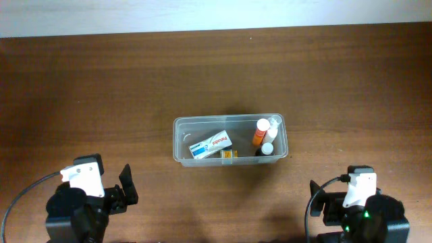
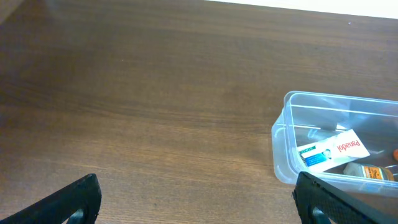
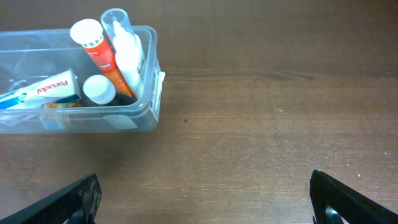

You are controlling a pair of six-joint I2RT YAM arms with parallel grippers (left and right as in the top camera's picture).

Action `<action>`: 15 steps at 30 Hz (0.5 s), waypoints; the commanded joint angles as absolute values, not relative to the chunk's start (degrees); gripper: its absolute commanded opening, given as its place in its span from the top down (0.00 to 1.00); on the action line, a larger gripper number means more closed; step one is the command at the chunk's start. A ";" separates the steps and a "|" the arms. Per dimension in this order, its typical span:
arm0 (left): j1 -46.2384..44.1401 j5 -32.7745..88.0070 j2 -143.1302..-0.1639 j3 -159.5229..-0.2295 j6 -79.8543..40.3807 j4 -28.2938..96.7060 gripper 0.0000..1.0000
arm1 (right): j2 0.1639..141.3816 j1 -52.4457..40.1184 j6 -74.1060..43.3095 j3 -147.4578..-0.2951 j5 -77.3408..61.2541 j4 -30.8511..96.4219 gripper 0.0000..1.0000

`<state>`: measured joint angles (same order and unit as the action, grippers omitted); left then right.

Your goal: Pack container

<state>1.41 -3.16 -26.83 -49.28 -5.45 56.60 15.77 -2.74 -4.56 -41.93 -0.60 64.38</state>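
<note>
the left pincer (image 2: 196, 193) gaped wide, holding nothing; the container (image 1: 177, 140) sat ahead and to its right, long axis running crosswise, box (image 1: 210, 144) and bottles (image 3: 99, 53) inside. the right pincer (image 3: 204, 186), equally wide and bare, had it ahead-left and seemed slightly nearer. the flat brown table (image 1: 81, 88) left both arms open room around it.
</note>
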 commanded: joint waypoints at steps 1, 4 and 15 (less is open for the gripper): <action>1.50 -2.35 -26.48 -48.88 -5.78 56.73 0.01 | 9.02 -2.61 -0.95 -38.63 -2.35 59.18 0.02; 1.50 -2.35 -26.48 -48.88 -5.78 56.73 0.01 | 2.83 -1.72 3.79 -31.73 -2.35 49.91 0.02; 1.52 -2.35 -26.48 -48.88 -5.78 56.73 0.01 | 0.23 -1.06 5.58 -5.89 -2.33 9.19 0.02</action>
